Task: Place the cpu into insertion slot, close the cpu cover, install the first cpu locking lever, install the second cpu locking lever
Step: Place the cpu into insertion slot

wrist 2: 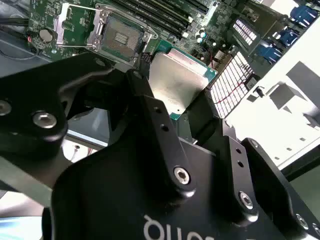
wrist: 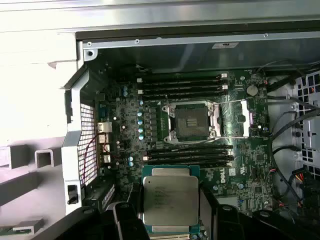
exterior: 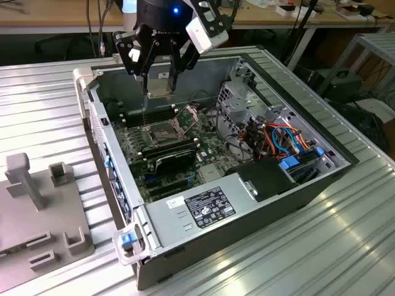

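The gripper point(exterior: 159, 81) hangs over the open computer case point(exterior: 247, 228), fingers clenched on opposite edges of the cpu point(wrist: 170, 200), whose metal top faces both wrist cameras. The chip is held above the motherboard, apart from the insertion slot point(wrist: 191, 120). The slot lies bare, with the cpu cover point(wrist: 244, 118) swung open beside it. Memory sticks point(wrist: 180, 83) flank the socket on two sides, and coloured cables point(exterior: 281, 137) sit well apart.
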You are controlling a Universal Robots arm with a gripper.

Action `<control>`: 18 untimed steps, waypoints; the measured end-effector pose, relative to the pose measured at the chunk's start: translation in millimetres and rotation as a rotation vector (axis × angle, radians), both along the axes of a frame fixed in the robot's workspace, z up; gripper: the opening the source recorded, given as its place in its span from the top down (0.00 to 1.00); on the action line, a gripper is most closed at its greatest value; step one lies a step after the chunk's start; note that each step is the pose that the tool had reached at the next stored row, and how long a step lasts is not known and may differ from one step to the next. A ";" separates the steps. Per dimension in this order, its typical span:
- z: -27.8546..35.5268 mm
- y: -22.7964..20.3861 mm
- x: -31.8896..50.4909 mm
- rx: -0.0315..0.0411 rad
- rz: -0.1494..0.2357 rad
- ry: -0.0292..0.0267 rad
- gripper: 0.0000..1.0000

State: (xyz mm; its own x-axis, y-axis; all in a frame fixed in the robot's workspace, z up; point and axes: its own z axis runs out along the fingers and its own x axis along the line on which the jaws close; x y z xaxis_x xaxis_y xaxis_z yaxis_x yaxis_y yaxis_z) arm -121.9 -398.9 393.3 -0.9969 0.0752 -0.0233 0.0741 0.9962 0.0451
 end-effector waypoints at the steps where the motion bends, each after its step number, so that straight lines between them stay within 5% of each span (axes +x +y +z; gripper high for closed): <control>1: 0.0 0.0 0.0 0.0000 0.000 0.0000 0.45; 12: 0.0 0.0 0.4 -0.0001 0.000 0.0001 0.45; 18: -0.2 0.0 8.3 0.0000 0.000 0.0000 0.45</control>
